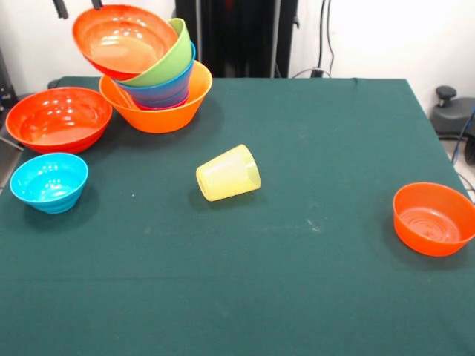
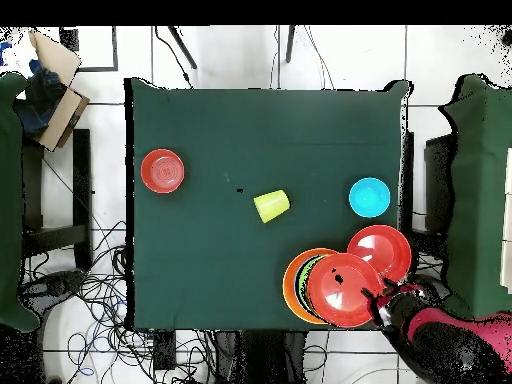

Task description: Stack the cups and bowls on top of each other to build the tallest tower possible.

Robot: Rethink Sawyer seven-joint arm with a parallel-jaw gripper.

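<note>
The tower stands at the table's far left in the front view. Its base is the large light-orange bowl (image 1: 159, 107) (image 2: 291, 285), holding blue (image 1: 167, 87), magenta and lime green (image 1: 167, 59) bowls. A red-orange bowl (image 1: 122, 41) (image 2: 343, 288) sits tilted on top. My gripper (image 1: 78, 6) (image 2: 384, 300) is open just above that top bowl's far rim, and only its fingertips (image 1: 60, 7) show. The pale-yellow cup (image 1: 228, 173) (image 2: 271, 205) lies on its side mid-table. A red-orange bowl (image 1: 58, 119) (image 2: 382, 250), a cyan bowl (image 1: 49, 181) (image 2: 369, 196) and a small orange bowl (image 1: 433, 218) (image 2: 162, 170) stand loose.
The robot's black pedestal (image 1: 237, 37) stands behind the table's far edge. The red arm (image 2: 450, 335) reaches in from the table's corner in the overhead view. A cardboard box (image 2: 55, 85) sits off the table, and cables lie on the floor.
</note>
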